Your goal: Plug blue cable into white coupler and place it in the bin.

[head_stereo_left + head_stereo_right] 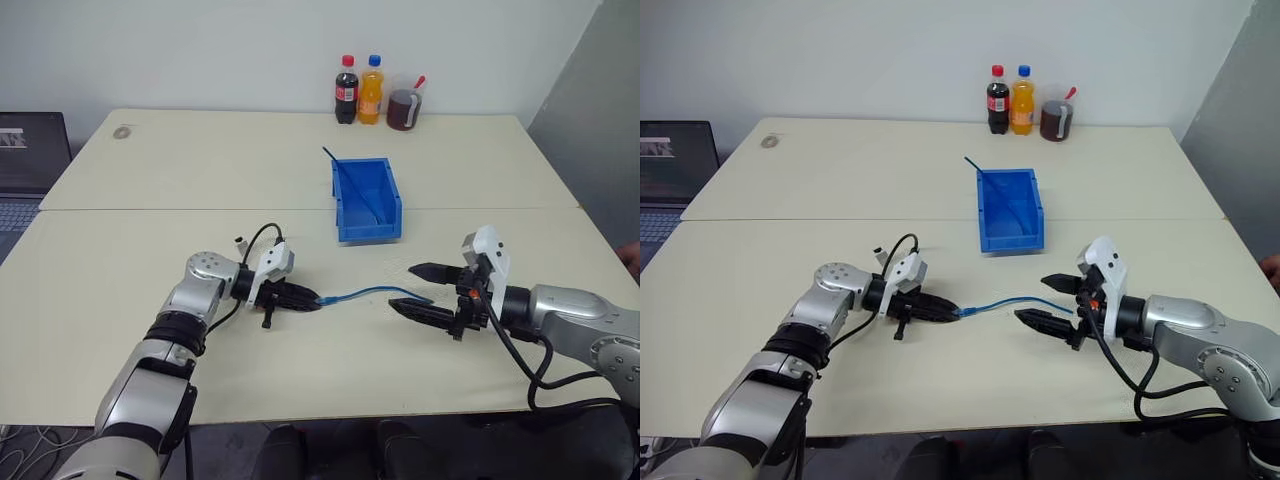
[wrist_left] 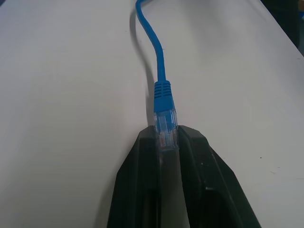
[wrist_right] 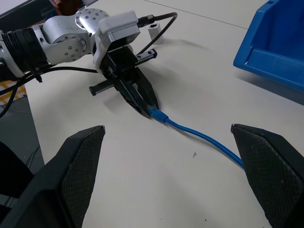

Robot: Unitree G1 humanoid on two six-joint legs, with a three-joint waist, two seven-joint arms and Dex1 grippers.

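The left claw (image 1: 312, 301) was clamped on the plug of the blue cable (image 1: 365, 294), ready to lift it; the right claw (image 1: 420, 291) stood apart nearby, holding nothing.

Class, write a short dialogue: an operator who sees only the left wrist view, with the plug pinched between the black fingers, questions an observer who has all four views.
Operator: Where is the white coupler?
Observer: The white coupler lies on the table just beyond the wrist of the left gripper, with nothing touching it.
Operator: Is the other gripper ready?
Observer: The right gripper is open and faces the left one, with the blue cable running across the table toward it.
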